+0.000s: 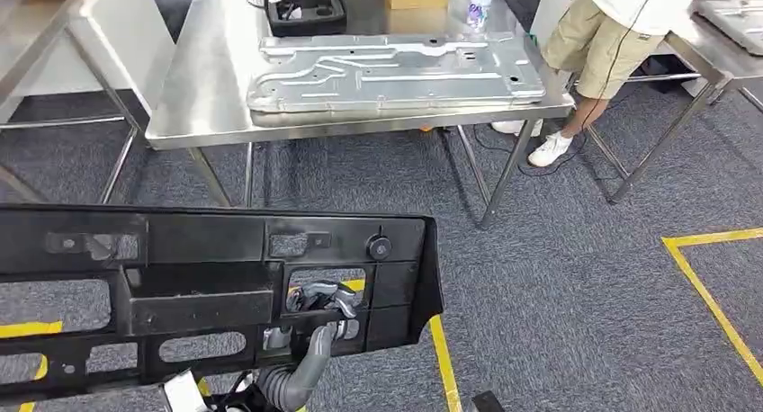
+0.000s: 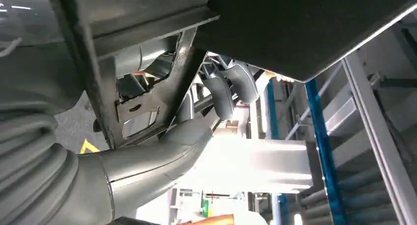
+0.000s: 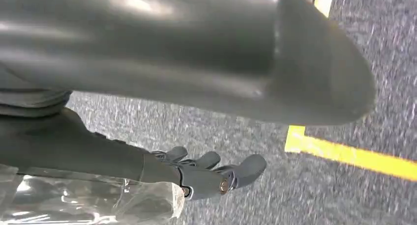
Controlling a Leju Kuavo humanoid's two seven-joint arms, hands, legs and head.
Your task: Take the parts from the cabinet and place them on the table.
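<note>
You have the black plastic part [image 1: 207,291] held low in the head view, nearer the robot than the steel counter [image 1: 202,88], above the carpet. The left hand [image 1: 317,306] grips it through 1 of its openings, fingers [image 2: 231,90] hooked over the edge. The part's left end is cut off. The right hand [image 3: 206,173] hangs with fingers extended, holding nothing. A stamped metal panel [image 1: 396,70] lies on the counter.
</note>
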